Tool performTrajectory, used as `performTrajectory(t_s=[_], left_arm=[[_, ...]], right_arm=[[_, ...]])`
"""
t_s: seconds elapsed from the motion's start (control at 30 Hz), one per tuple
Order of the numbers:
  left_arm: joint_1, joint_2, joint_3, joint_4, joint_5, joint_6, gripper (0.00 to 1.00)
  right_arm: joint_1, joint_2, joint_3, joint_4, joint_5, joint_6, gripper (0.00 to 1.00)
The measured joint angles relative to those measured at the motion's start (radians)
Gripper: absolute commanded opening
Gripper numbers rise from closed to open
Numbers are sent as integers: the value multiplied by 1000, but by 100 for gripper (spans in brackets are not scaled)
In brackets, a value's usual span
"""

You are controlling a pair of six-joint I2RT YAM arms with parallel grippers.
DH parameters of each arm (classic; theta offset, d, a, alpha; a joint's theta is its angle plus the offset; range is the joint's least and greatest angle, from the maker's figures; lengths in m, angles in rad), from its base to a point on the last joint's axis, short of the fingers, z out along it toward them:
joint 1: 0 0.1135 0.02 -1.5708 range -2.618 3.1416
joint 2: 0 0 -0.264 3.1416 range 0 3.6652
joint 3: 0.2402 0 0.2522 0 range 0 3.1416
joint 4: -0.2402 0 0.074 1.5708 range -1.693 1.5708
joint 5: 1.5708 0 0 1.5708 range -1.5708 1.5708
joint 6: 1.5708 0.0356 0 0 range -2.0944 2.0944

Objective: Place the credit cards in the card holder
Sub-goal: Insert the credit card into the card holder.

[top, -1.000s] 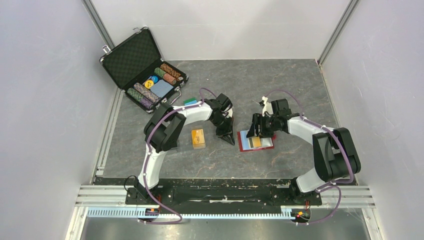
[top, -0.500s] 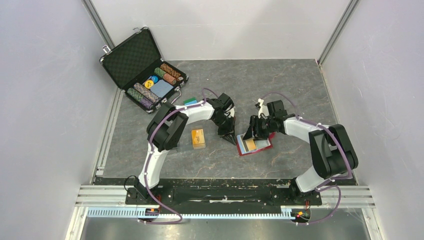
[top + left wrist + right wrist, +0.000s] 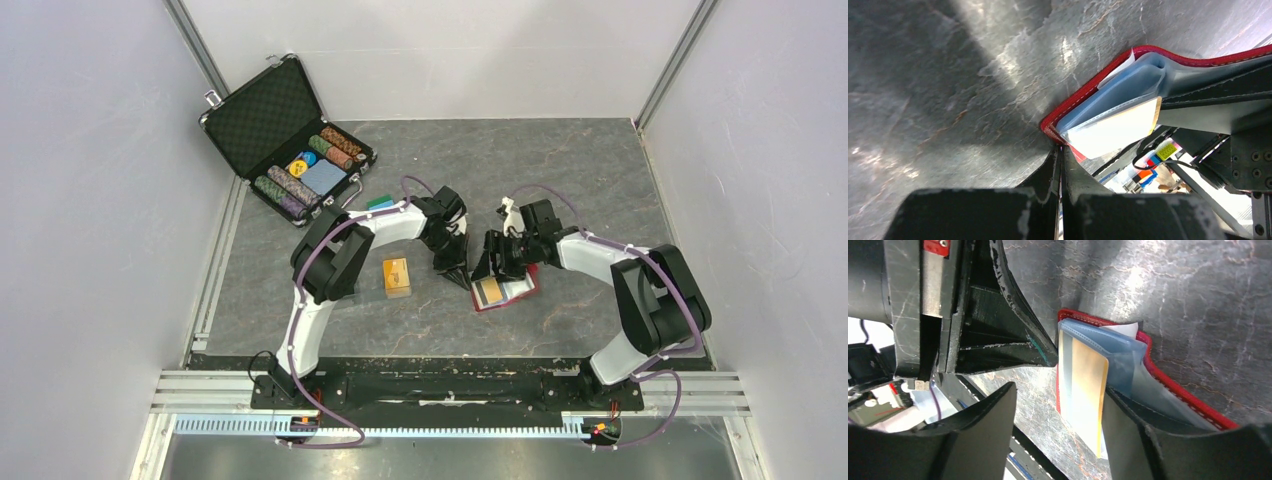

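Note:
The red card holder [image 3: 512, 292] lies open on the table, its clear inner sleeves [image 3: 1128, 357] showing. An orange credit card [image 3: 1083, 382] sits partly in a sleeve, sticking out past the holder's edge [image 3: 1048, 126]. My right gripper [image 3: 1060, 390] is open around the card: one finger [image 3: 1128, 430] rests by its long edge and the other [image 3: 983, 425] stands apart from it. My left gripper [image 3: 1062, 150] is shut, empty, with its tip against the holder's corner. A second orange card [image 3: 397, 277] lies flat to the left.
An open black chip case [image 3: 290, 140] with poker chips stands at the back left. A small green card [image 3: 380, 203] lies beside the left arm. Grey walls enclose the table on three sides, and the two grippers [image 3: 470, 270] stand almost touching.
My right gripper has moved left toward the left gripper, and the card holder has slid and turned with it. The left gripper has stayed shut in about the same place.

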Motion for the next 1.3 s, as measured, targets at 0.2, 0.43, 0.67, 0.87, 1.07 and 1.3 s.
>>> performTrajectory(t_s=[0.2, 0.43, 0.67, 0.87, 1.07, 1.3], left_arm=[[21, -20, -21, 3, -25, 0, 2], [23, -22, -21, 3, -32, 0, 2], [24, -26, -21, 3, -43, 0, 4], [24, -27, -21, 3, -45, 0, 16], [25, -42, -34, 44, -40, -9, 35], [33, -61, -84, 165, -5, -69, 39]], right_arm=[[48, 1, 77, -89, 67, -77, 80], [59, -4, 92, -154, 108, -133, 90], [66, -28, 102, -229, 172, -190, 93], [69, -31, 126, -284, 229, -235, 96], [69, -32, 153, -322, 265, -274, 95], [69, -34, 153, -356, 283, -297, 68]])
